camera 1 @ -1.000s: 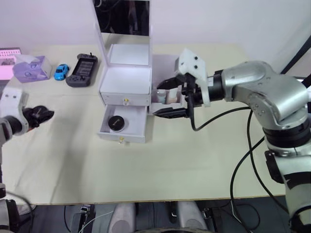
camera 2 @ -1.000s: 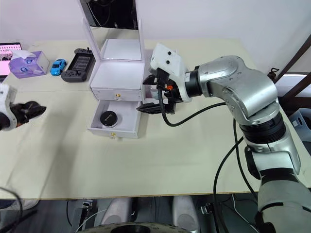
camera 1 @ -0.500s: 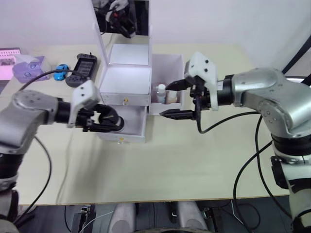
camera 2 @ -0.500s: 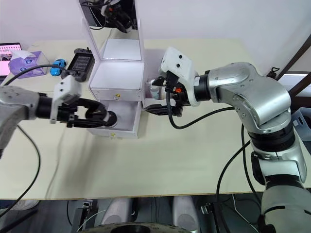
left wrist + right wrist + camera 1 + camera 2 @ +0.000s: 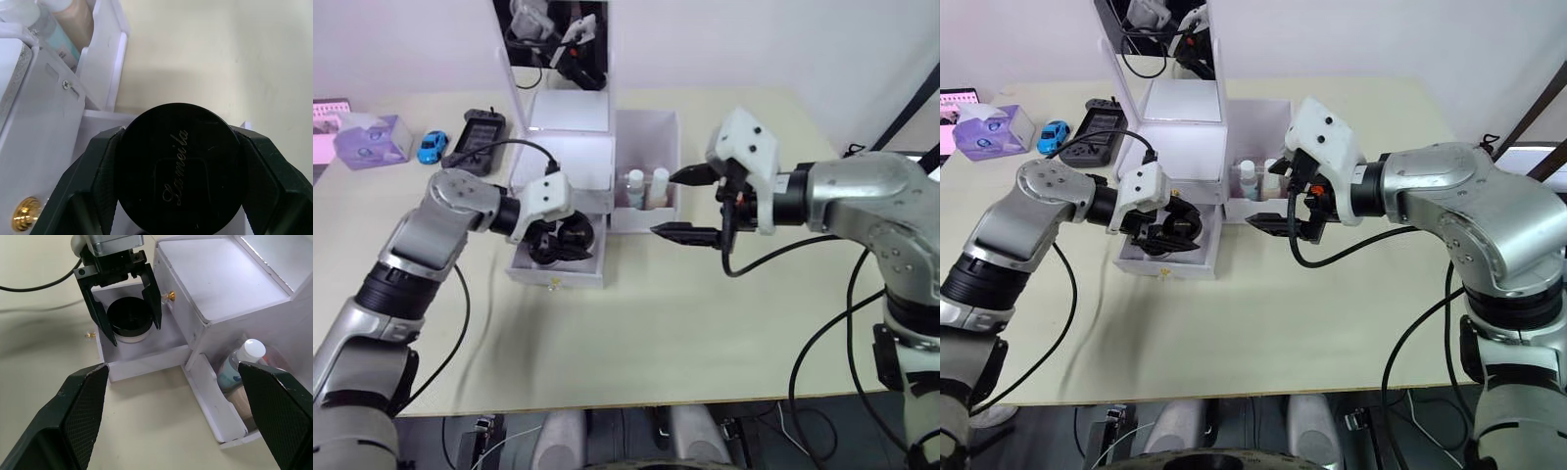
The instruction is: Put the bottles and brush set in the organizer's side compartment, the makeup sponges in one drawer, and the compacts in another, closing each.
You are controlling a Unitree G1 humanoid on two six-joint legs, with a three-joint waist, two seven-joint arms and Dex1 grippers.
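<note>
While the left gripper (image 5: pixel 570 238) clamps a black compact (image 5: pixel 574 235) over the open lower drawer (image 5: pixel 558 266) of the white organizer (image 5: pixel 563 162), the head view shows the right gripper (image 5: pixel 686 205) hanging wide open and empty beside the side compartment (image 5: pixel 646 214), where two bottles (image 5: pixel 647 188) stand upright, caps up. From the left wrist, the compact (image 5: pixel 178 168) lies flat, lettered lid facing the camera, squeezed between both fingers (image 5: pixel 95 169). From the right wrist, it (image 5: pixel 129 317) hangs level above the drawer floor (image 5: pixel 161 345).
</note>
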